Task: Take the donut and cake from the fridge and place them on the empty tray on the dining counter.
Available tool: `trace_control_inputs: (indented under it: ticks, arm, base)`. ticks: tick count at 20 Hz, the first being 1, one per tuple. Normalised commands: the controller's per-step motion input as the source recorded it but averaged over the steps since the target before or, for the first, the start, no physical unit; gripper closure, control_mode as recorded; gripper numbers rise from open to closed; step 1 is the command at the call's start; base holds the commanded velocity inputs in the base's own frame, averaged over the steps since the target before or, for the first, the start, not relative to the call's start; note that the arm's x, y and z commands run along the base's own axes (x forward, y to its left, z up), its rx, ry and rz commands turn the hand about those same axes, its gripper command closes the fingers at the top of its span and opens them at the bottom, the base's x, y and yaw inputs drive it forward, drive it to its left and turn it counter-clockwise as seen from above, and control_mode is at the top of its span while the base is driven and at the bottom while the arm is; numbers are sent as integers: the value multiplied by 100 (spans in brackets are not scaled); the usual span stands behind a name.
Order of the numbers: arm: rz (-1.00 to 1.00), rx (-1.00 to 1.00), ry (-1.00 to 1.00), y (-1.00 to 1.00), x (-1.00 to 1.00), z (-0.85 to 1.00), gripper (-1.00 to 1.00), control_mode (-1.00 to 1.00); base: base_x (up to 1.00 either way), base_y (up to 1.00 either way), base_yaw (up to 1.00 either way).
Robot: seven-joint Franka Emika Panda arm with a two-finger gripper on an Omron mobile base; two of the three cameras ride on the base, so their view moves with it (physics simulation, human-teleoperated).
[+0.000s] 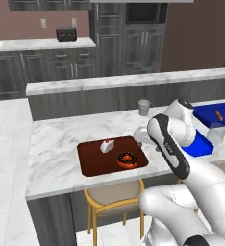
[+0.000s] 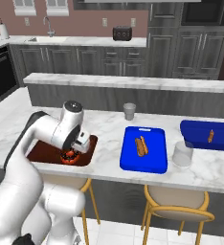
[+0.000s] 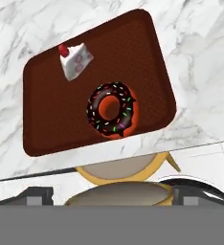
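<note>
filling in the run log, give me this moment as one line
donut: on tray | cake: on tray, apart from donut | jaws: open, holding nothing, to the right of the donut | tray on dining counter

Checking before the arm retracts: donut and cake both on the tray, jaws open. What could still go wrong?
1. The donut lies near the front edge of the tray, which itself sits close to the dining counter edge; a low retract could nudge it off.
2. The open gripper hangs to the right of the donut, so lifting straight up looks safest.
3. The cake is small and upright; a sideways sweep might tip it.
</note>
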Motion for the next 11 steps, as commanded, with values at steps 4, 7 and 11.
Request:
trace_control_inputs:
  ticks: [4, 7, 11]
  arm:
    - [-1, 0, 10, 0, -100, 100, -100, -100]
    - [0, -2, -4, 0, -100, 88, -100, -100]
    - [1, -12, -27, 0, -100, 64, -100, -100]
  base:
    - [0, 0, 0]
    - [0, 0, 0]
    - [0, 0, 0]
